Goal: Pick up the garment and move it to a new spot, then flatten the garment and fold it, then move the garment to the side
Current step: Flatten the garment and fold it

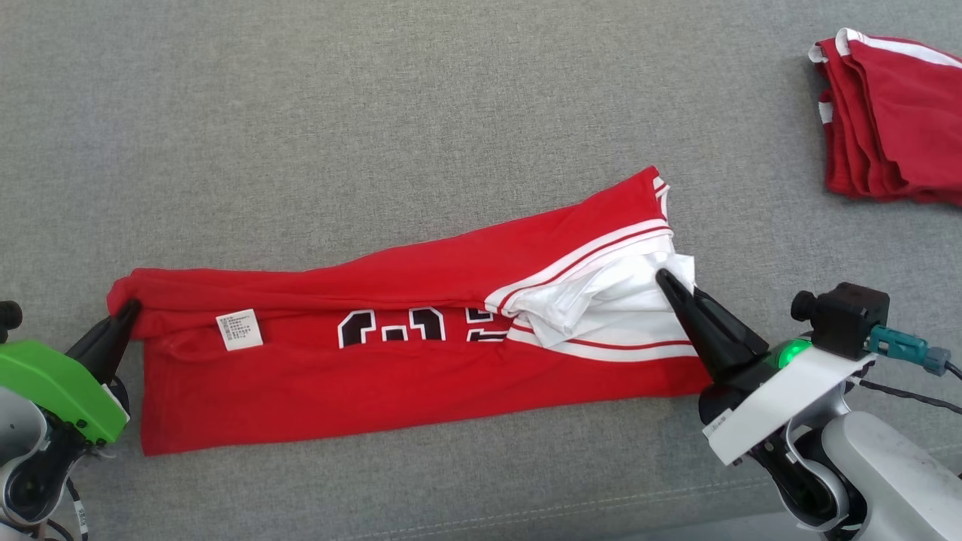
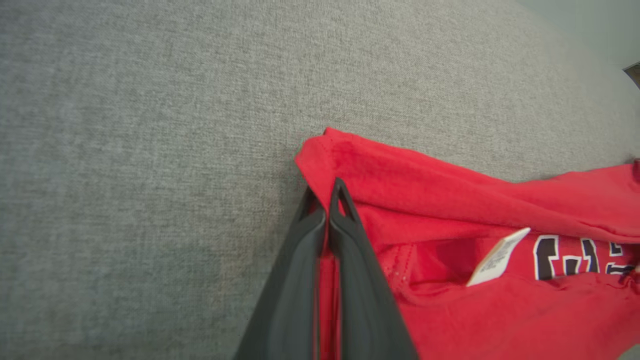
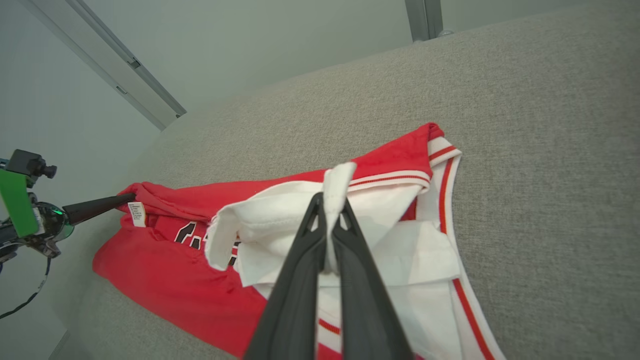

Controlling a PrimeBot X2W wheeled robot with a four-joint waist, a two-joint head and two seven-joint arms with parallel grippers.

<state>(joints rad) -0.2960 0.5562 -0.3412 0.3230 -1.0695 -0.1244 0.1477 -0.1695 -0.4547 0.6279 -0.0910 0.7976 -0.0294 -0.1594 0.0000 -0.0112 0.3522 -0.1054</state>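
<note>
Open grey surface point(image 1: 376, 90) beyond the garment point(image 1: 376, 383); folded red stack point(image 1: 894, 113) occupies far right corner.

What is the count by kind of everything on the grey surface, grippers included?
Laid-out garments: 1, the red garment
Folded piles: 1, the folded red pile
Grippers: 2, the left gripper and the right gripper, each shut on the red garment
Total: 4

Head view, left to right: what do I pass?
Left gripper pinching the red jersey's corner → white care label → black-and-white printed numerals → right gripper pinching the jersey's white end → folded red garment stack.
</note>
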